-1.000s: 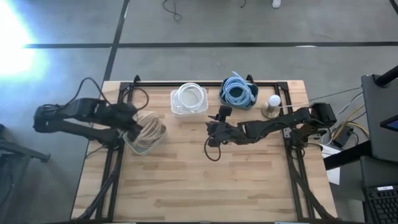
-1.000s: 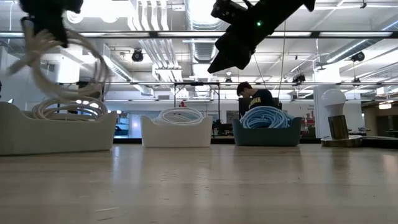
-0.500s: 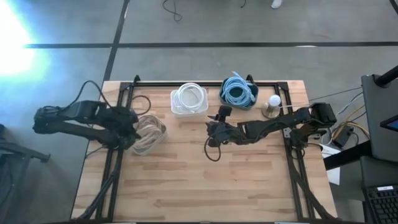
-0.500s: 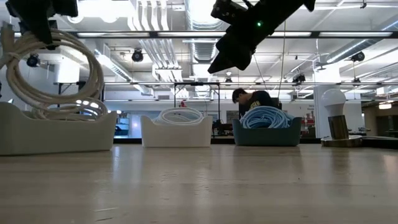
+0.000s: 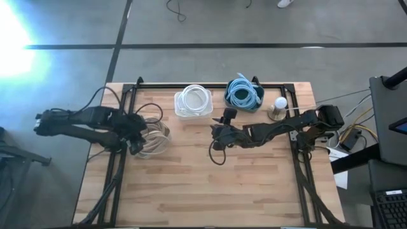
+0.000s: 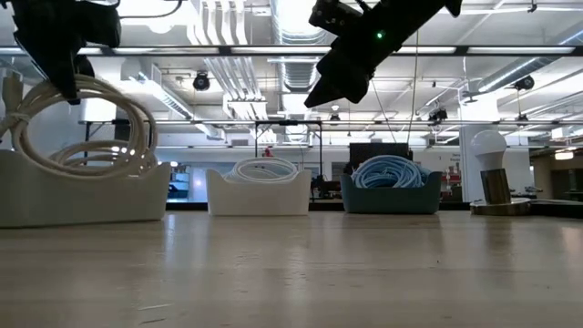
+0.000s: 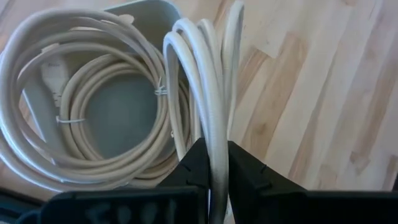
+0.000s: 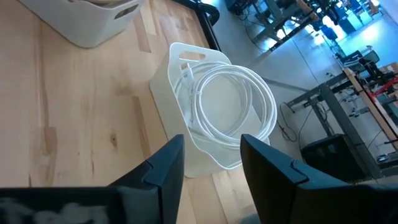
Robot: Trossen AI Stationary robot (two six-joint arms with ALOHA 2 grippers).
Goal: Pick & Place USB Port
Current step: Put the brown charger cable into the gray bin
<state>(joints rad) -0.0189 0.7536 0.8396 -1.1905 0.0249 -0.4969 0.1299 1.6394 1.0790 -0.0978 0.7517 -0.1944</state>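
Observation:
A cream coiled cable hangs from my left gripper over a pale bin at the table's left, which holds more cream coils. In the low view the held coil hangs below the gripper, its lower part down at the bin's rim. My right gripper is open and empty, raised above the table's middle. My left gripper pinches several strands of the cream coil together between its two fingers, at the loop's upper part. The fingers come from above, slanting down. The loop hangs below them over the bin, its strands fanning out beyond the fingers.
A white bin with a white cable and a blue bin with a blue cable stand along the far edge. A light bulb on a stand is at the far right. Bare wooden table lies toward the near edge.
My left gripper has gone down with the cream coil, still shut on it. The coil has swung and now hangs lower, its bottom down at the bin's rim instead of well above it.

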